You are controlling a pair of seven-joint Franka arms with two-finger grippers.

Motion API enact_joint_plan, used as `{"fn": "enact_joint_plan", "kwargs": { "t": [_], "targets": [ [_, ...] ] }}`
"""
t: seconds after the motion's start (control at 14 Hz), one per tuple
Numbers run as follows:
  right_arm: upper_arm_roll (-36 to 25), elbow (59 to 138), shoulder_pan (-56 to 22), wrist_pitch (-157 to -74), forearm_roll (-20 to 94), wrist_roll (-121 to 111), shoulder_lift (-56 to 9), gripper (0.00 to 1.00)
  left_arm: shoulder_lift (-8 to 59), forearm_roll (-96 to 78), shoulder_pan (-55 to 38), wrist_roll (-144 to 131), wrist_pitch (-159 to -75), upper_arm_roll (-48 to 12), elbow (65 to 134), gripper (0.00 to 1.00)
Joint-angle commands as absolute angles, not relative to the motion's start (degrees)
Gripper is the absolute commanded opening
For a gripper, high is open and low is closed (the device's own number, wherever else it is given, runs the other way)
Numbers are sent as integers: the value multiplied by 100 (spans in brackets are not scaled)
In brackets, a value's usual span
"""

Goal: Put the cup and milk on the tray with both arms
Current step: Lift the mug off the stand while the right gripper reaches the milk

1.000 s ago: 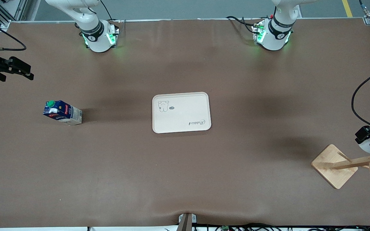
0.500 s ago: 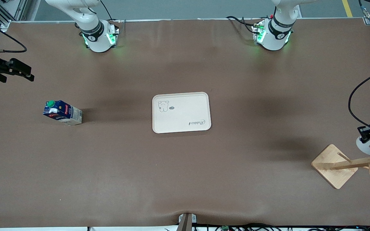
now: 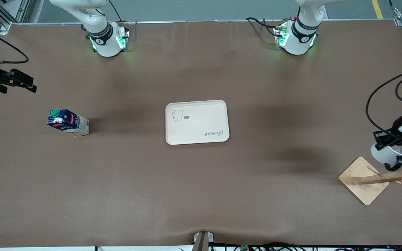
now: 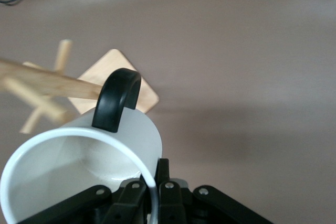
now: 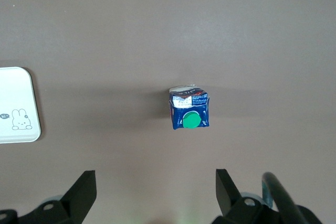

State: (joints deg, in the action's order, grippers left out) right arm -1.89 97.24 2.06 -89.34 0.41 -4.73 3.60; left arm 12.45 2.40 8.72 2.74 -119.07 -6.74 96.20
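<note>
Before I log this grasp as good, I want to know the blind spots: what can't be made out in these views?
- Cup, front view: partly covered by the left tool; its smiley face shows nowhere.
- Left tool, left wrist view: fingers cut off by the frame edge.
- Wooden rack: cut off by the front view's edge, blurred in the left wrist view.
- Milk: label print too small.
- Right tool, front view: fingertips indistinct.

High front camera, two downward wrist cameras.

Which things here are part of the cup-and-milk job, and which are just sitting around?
Job:
- cup, rim clamped in left end effector
- milk carton, upright on the table
- tray
- right end effector, open above the milk carton

Lying about:
- wooden mug rack
</note>
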Motion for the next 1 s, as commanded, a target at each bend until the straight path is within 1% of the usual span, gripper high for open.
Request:
{"fn": "enact_joint_plan", "kwargs": {
  "t": [0.0, 0.07, 0.21, 0.29, 0.64, 0.93],
  "targets": [
    [-141, 9738, 299, -8965, 79, -404, 352, 100, 1169, 264, 826, -306, -11340, -1071, 9309, 0],
    [-141, 9738, 308, -8965, 79, -404, 343, 100, 1169, 272, 817, -482, -11190, -1246, 9247, 0],
    [-141, 9738, 316, -8974, 79, -404, 325, 100, 1221, 272, 739, -1051, -11153, -1580, 9246, 0],
    [-141, 9738, 325, -9026, 79, -404, 273, 100, 1256, 264, 538, -1472, -11153, -1643, 9246, 0],
    [-149, 9747, 448, -9289, 123, -413, -104, 100, 1757, 369, -832, -3661, -11145, -1652, 9158, 0],
    [-141, 9869, 475, -9588, 123, -501, -456, 100, 2415, 290, -1808, -5033, -11145, -1652, 9088, 0]
  ]
}}
